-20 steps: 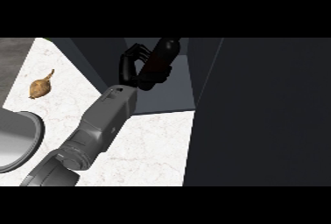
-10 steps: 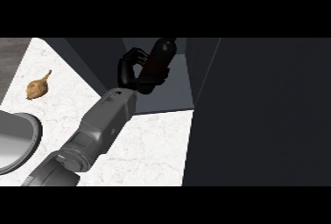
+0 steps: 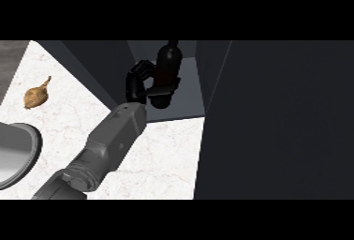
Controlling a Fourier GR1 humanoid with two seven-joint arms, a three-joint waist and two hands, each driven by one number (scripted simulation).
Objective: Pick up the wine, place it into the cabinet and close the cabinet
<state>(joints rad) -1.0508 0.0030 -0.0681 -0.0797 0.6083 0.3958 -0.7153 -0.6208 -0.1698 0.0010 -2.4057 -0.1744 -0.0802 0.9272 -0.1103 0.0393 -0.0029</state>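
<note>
The dark wine bottle point(image 3: 167, 61) stands nearly upright inside the open cabinet point(image 3: 187, 105), its neck pointing up toward the back. My left hand point(image 3: 138, 84) reaches into the cabinet from the lower left and sits against the bottle's left side. Its fingers and thumb are curled round the bottle's lower body, which they partly hide. The grey forearm point(image 3: 110, 136) lies across the white counter. My right hand does not show.
A tall dark cabinet door point(image 3: 276, 122) stands open and fills the right side of the view. A brown bulb-shaped vegetable point(image 3: 37, 95) lies on the marble counter point(image 3: 159, 159) at the left. A metal sink bowl point(image 3: 14, 152) sits at the left edge.
The left hand has moved a little back and down in the cabinet. The bottle has swung from a tilt to nearly upright.
</note>
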